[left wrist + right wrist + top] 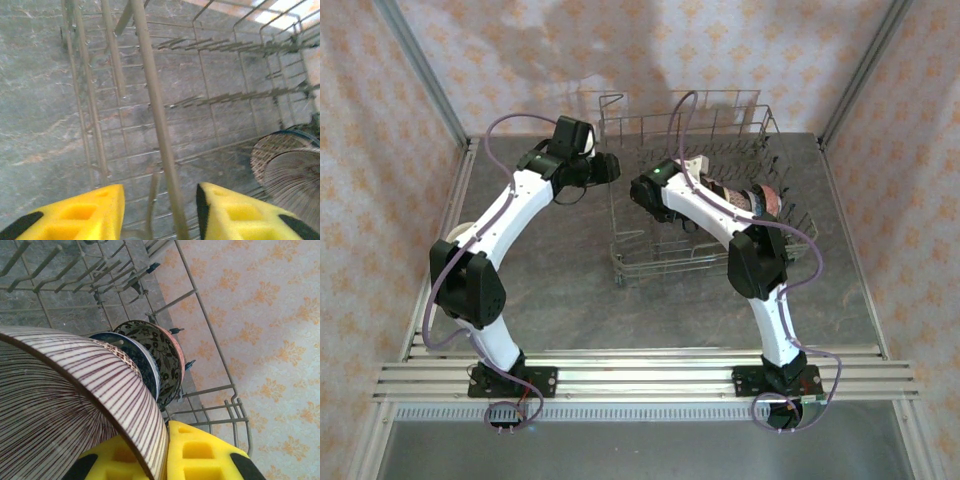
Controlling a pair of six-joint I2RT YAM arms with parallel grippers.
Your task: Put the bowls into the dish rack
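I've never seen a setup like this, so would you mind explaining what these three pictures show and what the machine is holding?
These are two white robot arms bolted to a table's near edge. The overhead picture looks down from behind them at a wire dish rack. The other two pictures come from cameras on the wrists; the yellow blocks are fingers. The left gripper is open, straddling a rack wire, holding nothing. The right gripper is shut on the rim of a striped bowl, beside patterned bowls already standing in the rack.
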